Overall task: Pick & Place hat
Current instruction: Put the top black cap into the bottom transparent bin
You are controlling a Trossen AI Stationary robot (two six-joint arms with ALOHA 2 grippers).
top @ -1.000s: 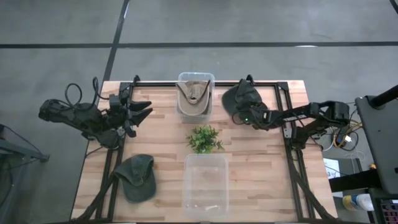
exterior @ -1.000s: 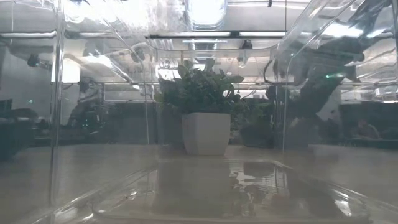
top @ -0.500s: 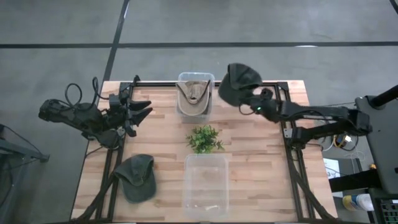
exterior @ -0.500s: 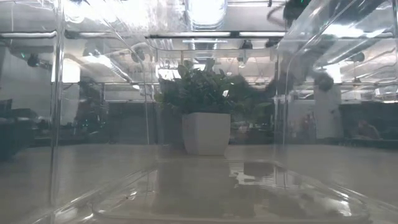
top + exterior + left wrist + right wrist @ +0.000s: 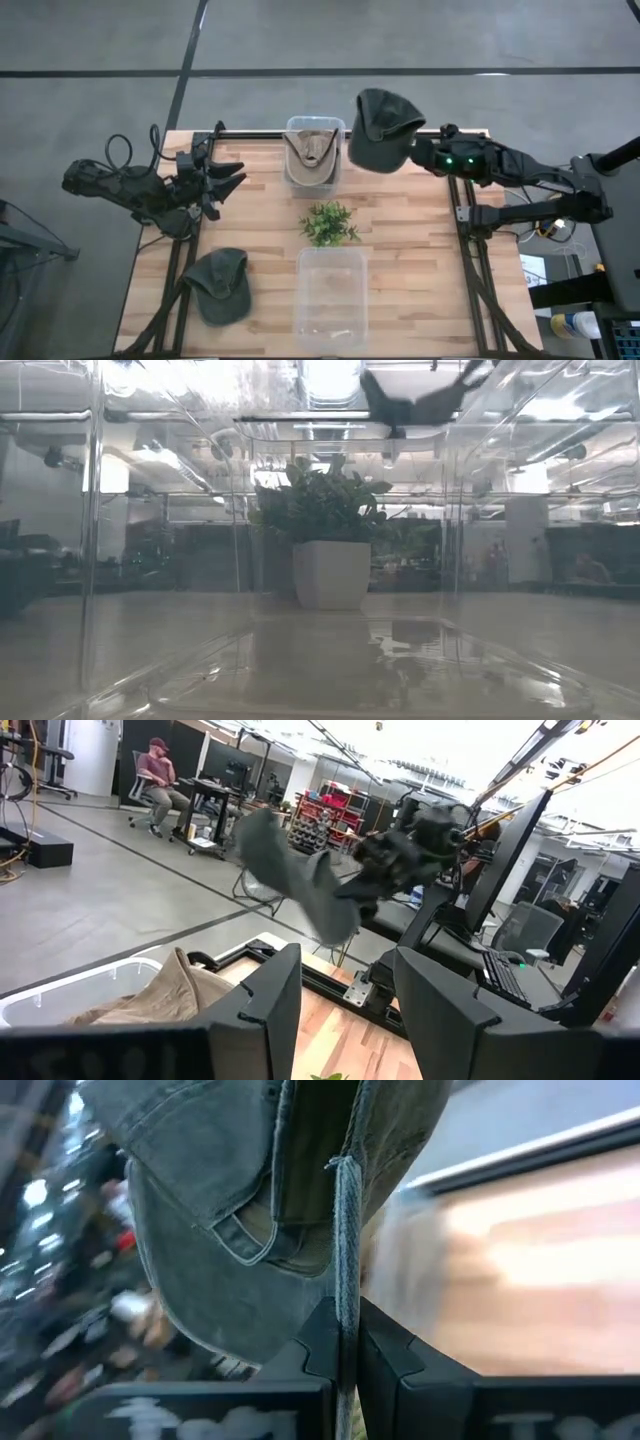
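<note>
- Three hats: a dark cap (image 5: 384, 128) in the air, a green cap (image 5: 222, 285) flat on the near-left of the table (image 5: 410, 260), and a tan hat (image 5: 312, 150) inside the far bin (image 5: 315, 127).
- Two clear bins: the far bin at the table's far middle, and an empty one, the near bin (image 5: 330, 290), at the near middle.
- One potted plant (image 5: 326, 222) stands between the two bins.
- Two arms. The right gripper (image 5: 425, 155) is raised over the far edge, right of the far bin, its fingers pinching the dark cap by a strap; the right wrist view shows the fingertips (image 5: 318, 1338) pressed on that strap, the cap (image 5: 250, 1210) hanging beyond them.
- The left gripper (image 5: 228, 180) waits over the table's left side, fingers spread, holding nothing.
- Since a second ago the dark cap has gone from lying on the far-right corner of the table to hanging high, just off the far bin's right rim; the right arm has swung up and straightened.
- The left arm, green cap, tan hat, plant and bins have not moved.
</note>
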